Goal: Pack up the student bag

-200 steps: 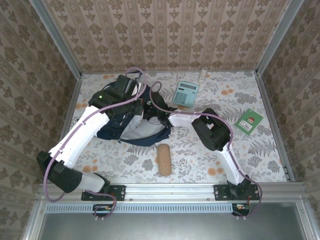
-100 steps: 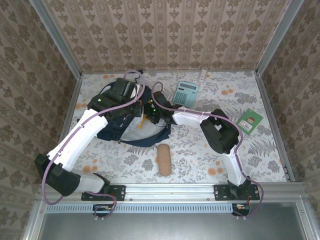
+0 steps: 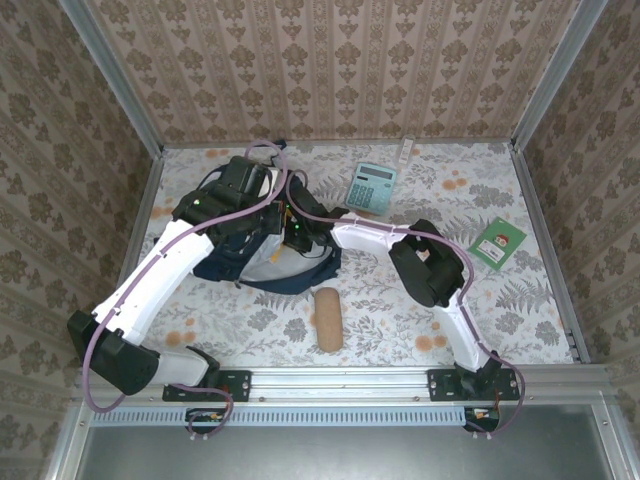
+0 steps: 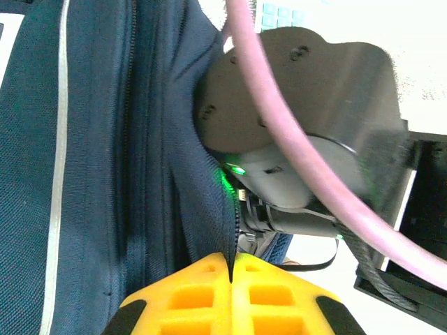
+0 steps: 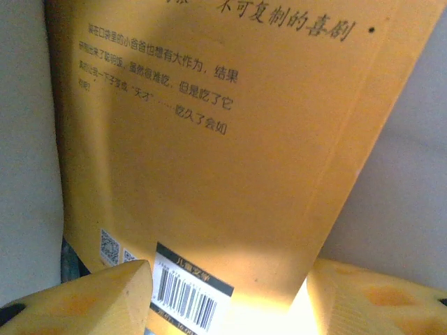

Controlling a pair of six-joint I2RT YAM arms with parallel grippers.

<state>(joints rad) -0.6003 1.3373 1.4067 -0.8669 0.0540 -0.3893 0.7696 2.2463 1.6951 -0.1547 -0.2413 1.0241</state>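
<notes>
Where the bag lies: The student bag (image 3: 222,266) sits on the floral surface (image 3: 500,320), left of centre, with both my arms reaching over it.
Long axis: It runs from the far wall toward the near edge, slanting a little to the right as it comes nearer.
Which way it faces: The mouth gapes upward. Light grey lining (image 3: 268,262) shows in the near half, ringed by navy fabric.
My left hand (image 4: 230,269): The two yellow tips are pressed together, clamped on the navy edge of the bag's opening. A zip (image 4: 129,139) and a white stripe (image 4: 59,139) run alongside.
My right hand (image 5: 229,273): It is inside the bag with its yellow fingers (image 5: 91,300) set apart. They stand either side of the lower end of a yellow book (image 5: 209,139), and I cannot tell whether they press it.
Book: Its back cover faces my wrist camera, with grey lining on both sides.
Writing: Lines of dark Chinese print run across the cover, and the top one appears to read "不可复制的喜剧". A black label (image 5: 192,271) above the barcode (image 5: 185,301) appears to read "儿童文学". Two QR codes (image 5: 110,246) sit at the left, and the barcode digits are too small to read.
Elsewhere on the surface: A teal calculator (image 3: 371,187) lies just beyond the bag to the right, its keys unreadable. A green card (image 3: 497,242) lies well to the right, and a brown roll (image 3: 327,318) lies on the near side of the bag.
</notes>
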